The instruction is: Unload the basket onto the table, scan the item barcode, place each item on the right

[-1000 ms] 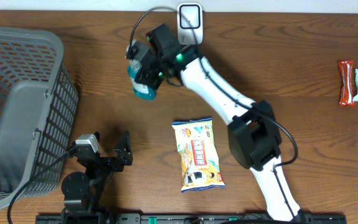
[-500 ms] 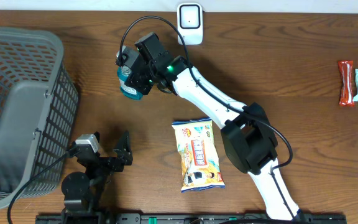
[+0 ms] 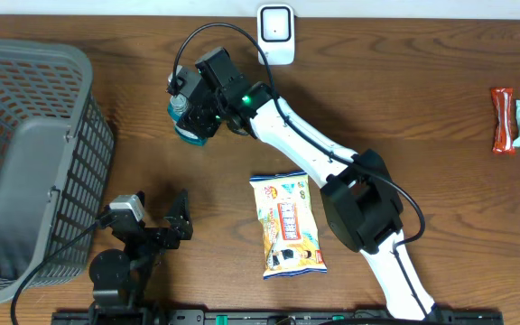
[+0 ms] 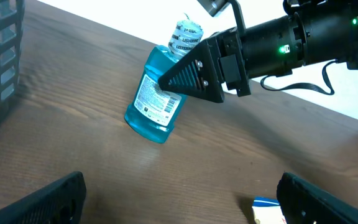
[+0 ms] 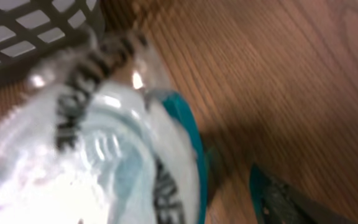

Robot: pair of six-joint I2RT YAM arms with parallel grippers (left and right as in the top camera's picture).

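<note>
The bottle [image 4: 154, 102] of blue mouthwash stands upright on the worktop [image 3: 441, 81], base down, between the basket [image 3: 72, 60] and the scanner [image 3: 276, 33]; it is well left of the scanner, so its label is not facing the reader now.

The right pincer [image 3: 190, 106] sits at the bottle's shoulder, one dark finger lying across the top of the label; the bottle stands on its own base, not propped by that contact. The right wrist view is blurred and filled by the cap, so I cannot tell whether the jaws grip the neck or have parted from it.

The left pincer [image 3: 175, 229] waits raised near the front edge, jaws spread wide and holding nothing, its camera aimed at the bottle, probably parked there to stay clear.

A snack bag [image 3: 287, 226] lies flat mid-worktop, apart from both arms; my guess is the bottle is bound for the basket.
</note>
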